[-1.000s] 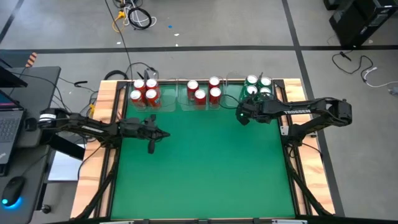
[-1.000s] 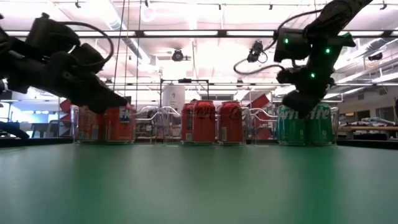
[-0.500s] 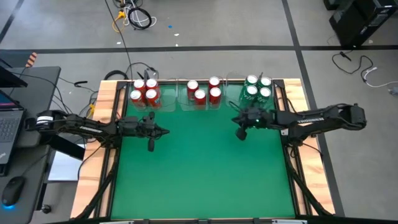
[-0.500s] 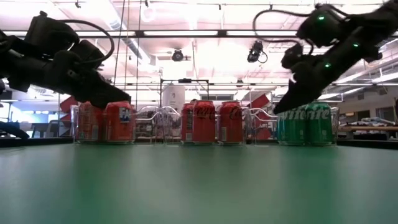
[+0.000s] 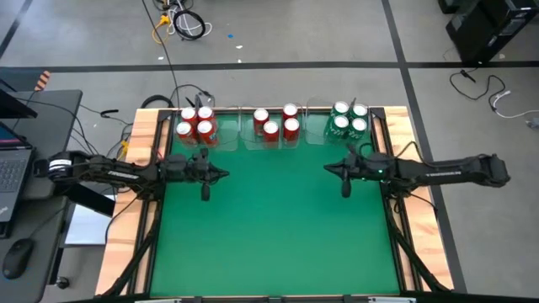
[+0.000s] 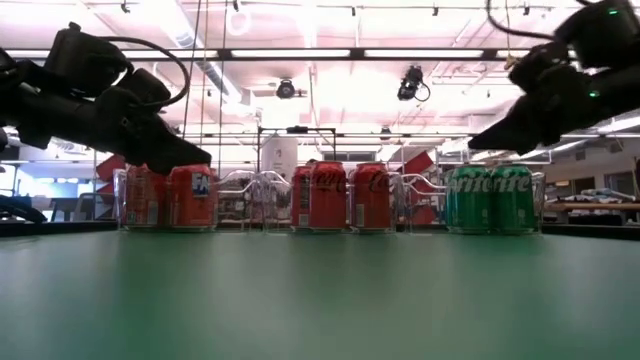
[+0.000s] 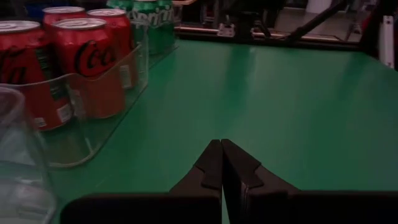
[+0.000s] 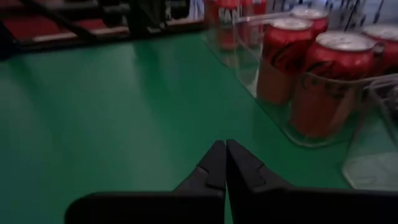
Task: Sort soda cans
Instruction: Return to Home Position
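1. Twelve soda cans sat in clear bins along the desk's upper edge, reds left and centre, greens right.
2. Left hand and right hand hovered closed, empty.
3. I judged the cans light, slick and dentable; grip mid-body.

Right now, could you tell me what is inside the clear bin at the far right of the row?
Four upright green cans with silver tops fill the bin. From table height, only the front two show; they cover the back pair.
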Motion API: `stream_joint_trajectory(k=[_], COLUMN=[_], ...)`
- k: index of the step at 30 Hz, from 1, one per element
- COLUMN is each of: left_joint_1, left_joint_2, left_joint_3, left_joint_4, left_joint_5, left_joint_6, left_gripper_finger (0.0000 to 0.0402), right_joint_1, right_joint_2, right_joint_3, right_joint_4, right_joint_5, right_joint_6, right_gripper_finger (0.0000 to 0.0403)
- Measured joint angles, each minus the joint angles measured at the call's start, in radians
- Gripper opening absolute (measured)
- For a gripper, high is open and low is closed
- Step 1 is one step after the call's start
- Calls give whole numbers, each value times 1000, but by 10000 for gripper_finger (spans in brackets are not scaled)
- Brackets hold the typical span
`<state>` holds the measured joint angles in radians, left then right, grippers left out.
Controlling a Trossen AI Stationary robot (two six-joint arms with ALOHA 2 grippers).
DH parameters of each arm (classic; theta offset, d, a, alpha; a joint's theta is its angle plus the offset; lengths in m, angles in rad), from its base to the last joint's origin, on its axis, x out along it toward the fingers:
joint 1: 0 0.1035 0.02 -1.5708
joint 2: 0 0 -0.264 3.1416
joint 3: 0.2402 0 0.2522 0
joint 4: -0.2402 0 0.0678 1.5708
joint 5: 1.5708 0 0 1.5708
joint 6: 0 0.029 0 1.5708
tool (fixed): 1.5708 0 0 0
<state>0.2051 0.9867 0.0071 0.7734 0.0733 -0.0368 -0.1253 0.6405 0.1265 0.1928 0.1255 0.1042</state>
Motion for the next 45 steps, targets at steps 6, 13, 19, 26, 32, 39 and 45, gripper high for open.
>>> stream_joint_trajectory(k=[6,13,19,26,32,39,45], left_joint_1=[63,123,156,175,196,214,205], left_joint_2=[0,-1,-32,-106,-249,-489,-695], left_joint_3=[0,0,-1,-1,-1,-1,-1], left_joint_4=[3,48,47,63,42,-142,-284], left_joint_5=[64,123,123,150,171,135,37], left_joint_6=[-2,-20,-7,4,3,-16,-44], left_gripper_finger=[1,1,1,1,1,1,1], right_joint_1=[-2,-4,-13,-33,-84,-157,-190], right_joint_2=[-305,-619,-638,-638,-638,-638,-638], right_joint_3=[-70,-88,-65,-65,-65,-65,-65], right_joint_4=[-123,-257,-329,-328,-329,-336,-332], right_joint_5=[-21,-66,-46,-44,-52,-117,-170], right_joint_6=[-11,-76,-81,-98,-117,-123,-120], right_gripper_finger=[0,0,0,0,0,0,0])
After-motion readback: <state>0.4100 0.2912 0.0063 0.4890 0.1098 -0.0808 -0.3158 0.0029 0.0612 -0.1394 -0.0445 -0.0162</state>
